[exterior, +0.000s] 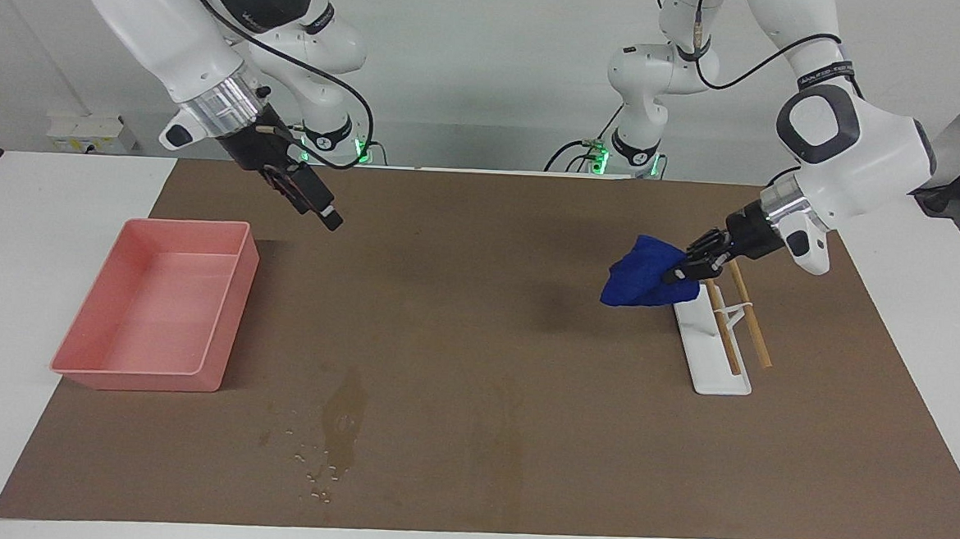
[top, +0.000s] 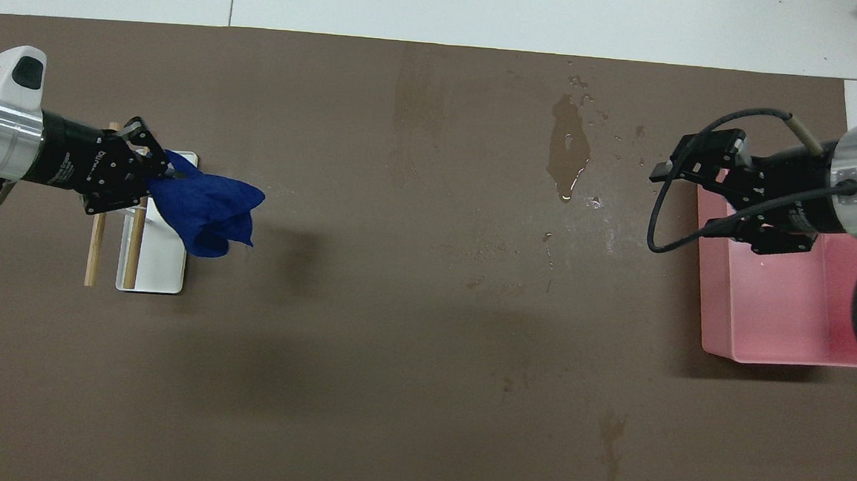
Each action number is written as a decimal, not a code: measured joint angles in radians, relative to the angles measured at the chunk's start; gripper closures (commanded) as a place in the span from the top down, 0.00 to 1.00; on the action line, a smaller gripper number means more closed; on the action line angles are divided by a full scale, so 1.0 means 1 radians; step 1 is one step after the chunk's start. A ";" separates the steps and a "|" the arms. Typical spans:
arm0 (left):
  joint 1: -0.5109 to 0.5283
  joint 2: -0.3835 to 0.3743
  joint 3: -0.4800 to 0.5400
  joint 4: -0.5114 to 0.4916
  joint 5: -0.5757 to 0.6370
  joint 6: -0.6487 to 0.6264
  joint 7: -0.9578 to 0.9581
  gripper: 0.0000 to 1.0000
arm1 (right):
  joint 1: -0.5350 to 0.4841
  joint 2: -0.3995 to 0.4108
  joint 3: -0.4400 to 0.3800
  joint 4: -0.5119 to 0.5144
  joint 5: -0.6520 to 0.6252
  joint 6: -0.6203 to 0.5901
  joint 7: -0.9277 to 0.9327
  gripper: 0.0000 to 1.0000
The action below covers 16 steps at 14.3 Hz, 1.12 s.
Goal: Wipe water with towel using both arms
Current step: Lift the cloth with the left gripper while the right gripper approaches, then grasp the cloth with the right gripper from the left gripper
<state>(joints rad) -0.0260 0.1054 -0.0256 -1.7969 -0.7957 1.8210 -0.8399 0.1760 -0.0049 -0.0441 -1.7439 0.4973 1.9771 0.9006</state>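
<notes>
A blue towel (exterior: 646,281) (top: 209,205) hangs bunched in the air, with my left gripper (exterior: 682,273) (top: 162,173) shut on one end of it. It hangs over the edge of the white rack (exterior: 709,372) (top: 162,269) that faces the mat's middle. The water (exterior: 342,414) (top: 568,141) is a dark wet streak ringed with small droplets on the brown mat (exterior: 477,319), near the mat's edge farthest from the robots and toward the right arm's end. My right gripper (exterior: 320,209) (top: 682,202) is open and holds nothing. It hangs over the pink bin's inner edge and points at the mat's middle.
The pink bin (exterior: 80,368) (top: 719,347) stands at the right arm's end of the mat. Two wooden rods (exterior: 744,316) (top: 129,267) lie across the white rack at the left arm's end. A fainter dry-looking stain (exterior: 504,443) marks the mat beside the water.
</notes>
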 measured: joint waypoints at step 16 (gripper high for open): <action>-0.416 -0.015 -0.010 -0.076 -0.372 0.498 -0.481 0.00 | 0.301 0.015 0.003 -0.197 0.207 0.342 0.500 1.00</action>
<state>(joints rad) -0.4419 0.0900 -0.0356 -1.8731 -1.1678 2.3187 -1.3209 0.4774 0.0105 -0.0409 -1.9405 0.7045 2.3186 1.4007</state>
